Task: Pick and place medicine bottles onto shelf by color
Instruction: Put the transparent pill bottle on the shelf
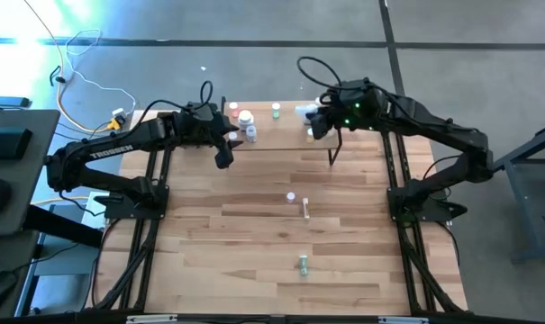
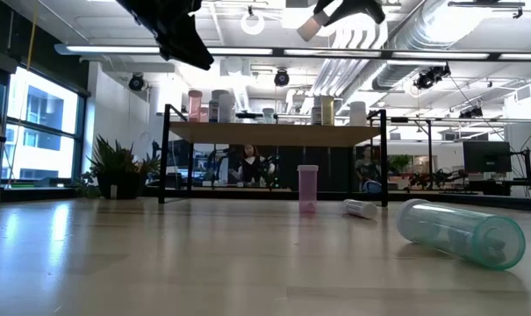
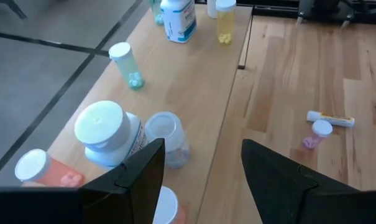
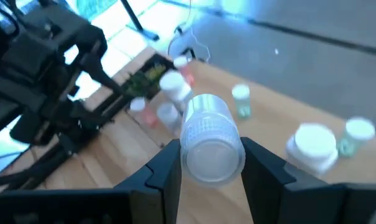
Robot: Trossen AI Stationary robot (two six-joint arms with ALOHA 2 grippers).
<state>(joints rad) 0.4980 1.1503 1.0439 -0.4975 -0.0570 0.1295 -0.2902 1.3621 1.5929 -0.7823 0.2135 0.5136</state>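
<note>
White-capped clear bottle [image 4: 211, 139] sits clamped in the right gripper [image 4: 210, 163] above the shelf's [image 1: 290, 135] right end; placing among like colours comes next. Left gripper [image 3: 201, 177] hovers open, empty, over the shelf's left end.

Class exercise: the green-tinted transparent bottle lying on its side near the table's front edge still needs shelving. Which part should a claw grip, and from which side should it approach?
Grip the green-tinted transparent bottle across the middle of its round body, coming straight down from above. It lies flat on the wooden table, so its curved sides are exposed to the fingers, and nothing stands close beside it.
</note>
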